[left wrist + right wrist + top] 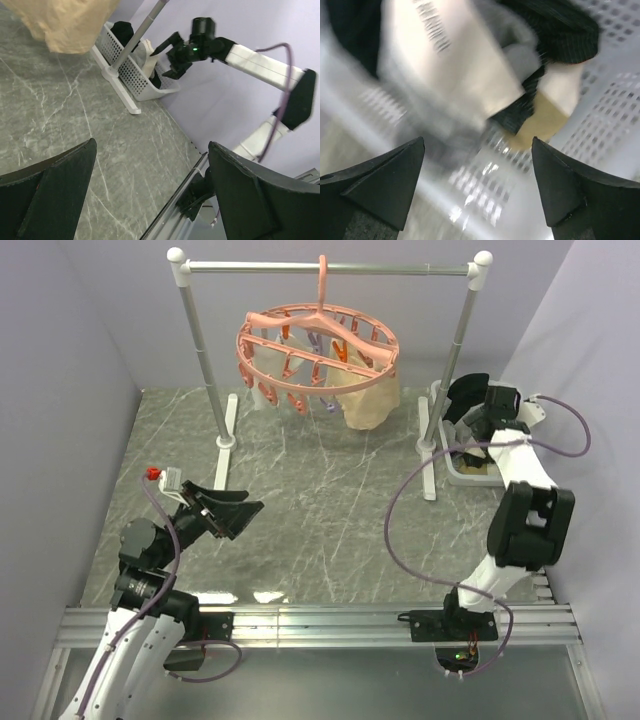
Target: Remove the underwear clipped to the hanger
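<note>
The salmon-pink hanger (318,345) hangs by its hook from the rail at the back. One cream-beige underwear (372,400) is still clipped to its right side and also shows in the left wrist view (65,22). My right gripper (462,410) is open and empty over the white basket (462,475). In the right wrist view the gripper (478,142) hovers above black (560,25), cream (445,50) and beige (545,120) garments lying in the basket (610,100). My left gripper (235,515) is open and empty, raised at the front left, far from the hanger, as the left wrist view (151,145) also shows.
The silver rail (330,268) with white caps stands on two posts with white feet (225,435) at the back. The basket (130,70) sits beside the right post against the right wall. Purple walls close in left and right.
</note>
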You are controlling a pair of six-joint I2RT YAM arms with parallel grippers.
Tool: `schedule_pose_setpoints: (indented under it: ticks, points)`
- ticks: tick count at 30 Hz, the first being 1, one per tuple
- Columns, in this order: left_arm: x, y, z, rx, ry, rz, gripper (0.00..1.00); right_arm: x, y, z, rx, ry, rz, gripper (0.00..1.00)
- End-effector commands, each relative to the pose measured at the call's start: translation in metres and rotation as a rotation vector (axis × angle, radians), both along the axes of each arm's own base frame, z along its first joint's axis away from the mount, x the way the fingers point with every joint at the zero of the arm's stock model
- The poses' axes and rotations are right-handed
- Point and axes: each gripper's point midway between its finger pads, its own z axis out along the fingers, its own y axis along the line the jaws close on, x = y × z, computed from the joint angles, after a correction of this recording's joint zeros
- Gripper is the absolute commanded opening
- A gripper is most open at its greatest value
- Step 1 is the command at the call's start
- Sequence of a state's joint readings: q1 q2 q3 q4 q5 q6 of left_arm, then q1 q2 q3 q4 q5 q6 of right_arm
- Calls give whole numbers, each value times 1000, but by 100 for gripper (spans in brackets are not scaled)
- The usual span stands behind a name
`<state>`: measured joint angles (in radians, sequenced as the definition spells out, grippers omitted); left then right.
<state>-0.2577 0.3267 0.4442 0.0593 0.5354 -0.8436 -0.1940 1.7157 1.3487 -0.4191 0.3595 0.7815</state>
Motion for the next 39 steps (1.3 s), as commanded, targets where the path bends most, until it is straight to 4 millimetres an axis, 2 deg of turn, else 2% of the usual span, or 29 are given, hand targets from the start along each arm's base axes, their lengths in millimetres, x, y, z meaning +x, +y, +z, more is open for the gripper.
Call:
schedule_pose_setpoints:
  ticks: [1,2,3,4,6,7,8,10,11,14,15,17,18,19,20,23,26,28,31,33,37,39]
  points:
    - [2,-4,-8,30,-13,-22,100,4,37,100,-25,-301,179,94]
    - [3,-4,-9,30,-12,-26,100,1,48,105,-24,-328,233,93]
    - [5,-6,-11,29,-4,-29,100,-6,60,120,-51,-370,304,90]
    - [5,-6,-11,27,-9,-32,100,-9,81,111,-25,-378,391,90]
    - [7,-8,-13,25,-2,-39,99,-21,103,106,-18,-388,495,89]
    - [6,-9,-12,22,-9,-50,100,-20,115,111,-22,-430,556,89]
    - [6,-9,-12,22,-9,-53,99,-24,142,111,7,-452,672,89]
    - [4,-10,-14,26,-8,-64,99,-32,167,106,-18,-465,804,89]
    - [4,-11,-14,28,-10,-66,99,-38,194,98,-33,-448,925,89]
    - [1,-11,-16,36,-9,-74,100,-35,218,94,-79,-454,1045,90]
    - [-1,-11,-16,36,-14,-79,99,-36,227,87,-79,-449,1103,91]
    - [-4,-11,-15,30,-16,-84,99,-32,237,97,-131,-552,1174,93]
    - [-7,-11,-13,19,-23,-87,100,-40,241,85,-145,-572,1216,94]
    - [-9,-11,-12,14,-27,-90,100,-36,242,105,-206,-673,1215,96]
    - [-10,-10,-12,8,-29,-89,100,-36,244,106,-223,-699,1221,97]
    - [-15,-9,-9,-4,-40,-86,99,-32,248,107,-272,-701,1258,98]
    - [-19,-8,-11,4,-46,-91,100,-22,254,111,-405,-705,1322,98]
    - [-21,-9,-14,11,-49,-98,99,-10,253,108,-459,-704,1316,98]
    - [-22,-9,-16,13,-50,-103,100,6,266,103,-425,-694,1388,98]
    - [-21,-9,-18,13,-45,-101,100,14,278,100,-385,-705,1444,95]
    - [-20,-10,-21,11,-37,-105,99,22,286,102,-359,-754,1415,87]
    - [-20,-11,-24,14,-30,-111,98,21,292,99,-307,-767,1427,68]
